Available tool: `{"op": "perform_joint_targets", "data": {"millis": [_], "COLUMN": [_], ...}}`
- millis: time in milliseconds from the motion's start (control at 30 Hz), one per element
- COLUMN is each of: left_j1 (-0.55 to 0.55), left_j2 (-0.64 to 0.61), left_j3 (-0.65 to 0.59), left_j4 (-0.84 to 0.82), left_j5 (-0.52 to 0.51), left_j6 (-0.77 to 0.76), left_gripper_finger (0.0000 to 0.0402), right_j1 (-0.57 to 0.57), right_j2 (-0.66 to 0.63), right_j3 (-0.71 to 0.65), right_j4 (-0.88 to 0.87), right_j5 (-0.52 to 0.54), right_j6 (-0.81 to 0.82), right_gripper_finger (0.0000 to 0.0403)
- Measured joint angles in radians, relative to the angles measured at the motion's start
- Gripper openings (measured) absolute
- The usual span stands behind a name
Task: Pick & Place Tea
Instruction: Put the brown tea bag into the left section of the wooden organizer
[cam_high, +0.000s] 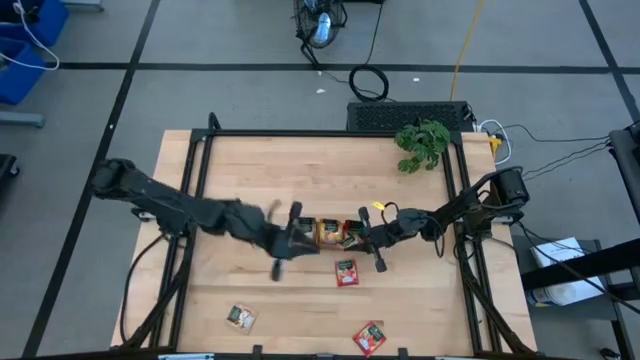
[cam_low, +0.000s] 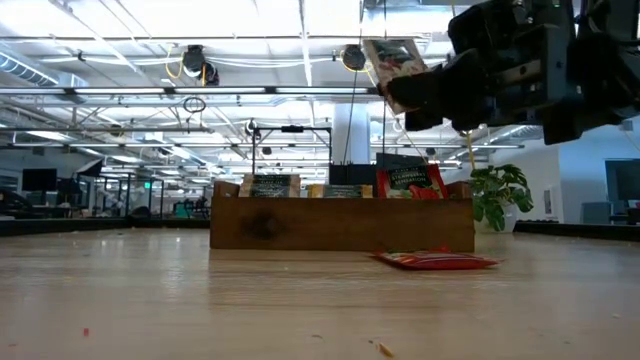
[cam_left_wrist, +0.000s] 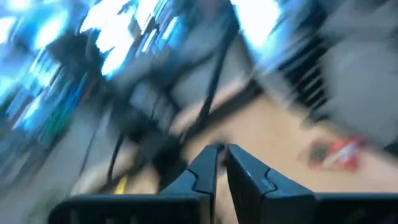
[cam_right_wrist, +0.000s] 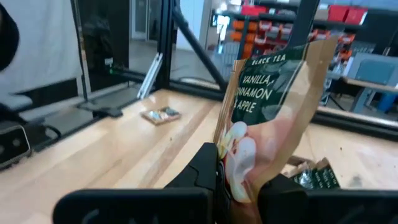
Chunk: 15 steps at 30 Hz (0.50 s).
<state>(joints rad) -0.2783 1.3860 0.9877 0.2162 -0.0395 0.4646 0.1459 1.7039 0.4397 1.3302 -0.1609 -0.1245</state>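
Wooden table carries a long brown tray of upright tea sachets. The right gripper, raised just beside the tray, pinches a vanilla, cinnamon and apple black tea sachet by its lower edge, probably for filing. The left gripper, fingers nearly together and empty, hovers nearby. Three sachets lie loose.

Two dark, jointed arms, matte black housings; each ends in a two-finger gripper (left gripper, right gripper) with angular black fingers; black cabling alongside.
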Motion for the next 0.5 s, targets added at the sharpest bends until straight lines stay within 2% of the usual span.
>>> {"op": "perform_joint_targets", "data": {"millis": [33, 67, 267, 400, 500], "left_j1": [0.034, 0.074, 0.306, 0.36, 0.334], "left_j2": [-0.02, -0.043, -0.075, -0.077, -0.1], "left_j3": [-0.022, -0.051, -0.293, -0.42, -0.503], "left_j4": [0.045, 0.076, 0.314, 0.496, 0.518], "left_j5": [0.102, 0.155, 0.37, 0.403, 0.405], "left_j6": [0.028, 0.025, -0.182, -0.253, -0.291], "left_gripper_finger": [0.0045, 0.0047, 0.0053, 0.0052, 0.0054], "right_j1": [0.0, 0.0, 0.001, 0.001, 0.001], "right_j2": [0.0, 0.0, 0.0, 0.0, 0.0], "right_j3": [-0.011, -0.022, -0.069, -0.046, 0.012], "right_j4": [0.024, 0.053, 0.135, 0.107, 0.024], "right_j5": [0.0, 0.0, 0.012, 0.062, 0.088], "right_j6": [0.005, 0.011, 0.049, 0.052, 0.044], "right_gripper_finger": [0.0009, 0.0009, 0.0009, 0.0009, 0.0009]}}
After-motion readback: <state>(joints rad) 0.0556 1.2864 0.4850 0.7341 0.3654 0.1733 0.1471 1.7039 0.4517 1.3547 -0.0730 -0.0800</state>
